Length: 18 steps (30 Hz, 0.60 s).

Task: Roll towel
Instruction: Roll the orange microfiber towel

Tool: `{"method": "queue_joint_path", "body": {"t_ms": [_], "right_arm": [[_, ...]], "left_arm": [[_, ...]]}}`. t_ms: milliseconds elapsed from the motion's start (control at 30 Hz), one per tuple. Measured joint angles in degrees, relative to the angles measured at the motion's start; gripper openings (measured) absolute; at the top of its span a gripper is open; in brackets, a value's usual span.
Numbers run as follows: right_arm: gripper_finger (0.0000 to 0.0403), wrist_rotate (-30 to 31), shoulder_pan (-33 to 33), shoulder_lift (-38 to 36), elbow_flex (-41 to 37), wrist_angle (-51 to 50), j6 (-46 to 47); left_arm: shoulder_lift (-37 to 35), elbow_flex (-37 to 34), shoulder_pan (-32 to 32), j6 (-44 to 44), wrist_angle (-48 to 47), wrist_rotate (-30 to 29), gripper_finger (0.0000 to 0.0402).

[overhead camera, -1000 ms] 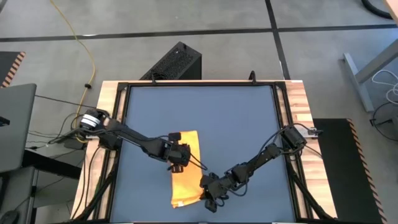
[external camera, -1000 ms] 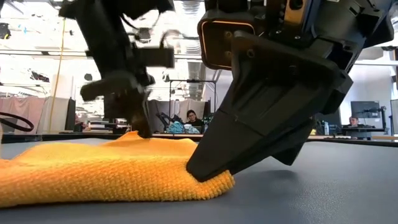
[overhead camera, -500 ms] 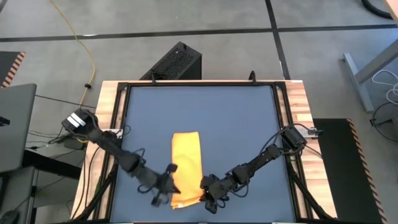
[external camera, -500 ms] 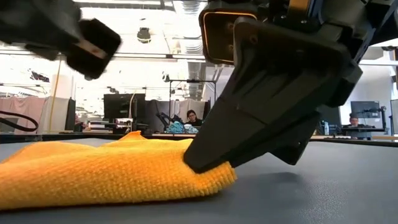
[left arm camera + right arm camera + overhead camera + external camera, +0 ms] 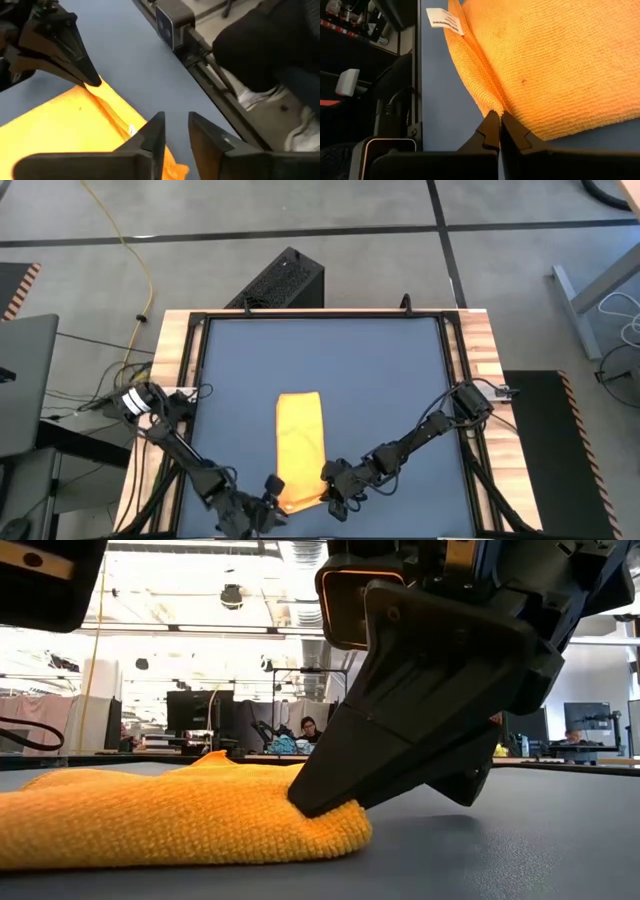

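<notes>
The yellow-orange towel [image 5: 300, 442] lies flat on the blue table as a long folded strip running from far to near. Its white tag [image 5: 444, 22] sticks out at the near edge. My right gripper [image 5: 333, 485] is shut on the towel's near right corner; it also shows in the low view [image 5: 322, 802]. My left gripper [image 5: 174, 131] is open with a narrow gap. It hovers over the towel's near left corner [image 5: 272, 498], beside the tag [image 5: 131, 130]. I cannot tell whether it touches the cloth. My right gripper pinches the towel's right long edge at the near corner [image 5: 496, 106] between its two fingertips, where folded layers meet. The fingers slant down from the table's right side. The corner [image 5: 335, 825] rests low on the table, the cloth slack.
The table's black frame rail [image 5: 200, 50] runs along the near edge, close to my left gripper. A black box [image 5: 283, 280] stands on the floor beyond the far edge. Bare blue table [image 5: 390, 370] lies far and right of the towel.
My left gripper has moved away from the towel's middle, risen, and swung toward the table's near edge, ending over the towel's near left corner. My right gripper has stayed shut on the near right corner. The towel has stayed in place.
</notes>
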Motion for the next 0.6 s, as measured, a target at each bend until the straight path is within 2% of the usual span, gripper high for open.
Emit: {"method": "queue_joint_path", "body": {"t_ms": [200,600], "right_arm": [[0.0020,0.0,-0.2,0.0,0.0,-0.1,0.0],[0.0022,0.0,0.2,0.0,0.0,-0.2,-0.2]], "left_arm": [[3.9,4.7,0.0,-0.5,-8.0,-1.3,0.0112],[4.5,4.8,0.1,-6.4,-14.3,-4.0,0.0114]]}}
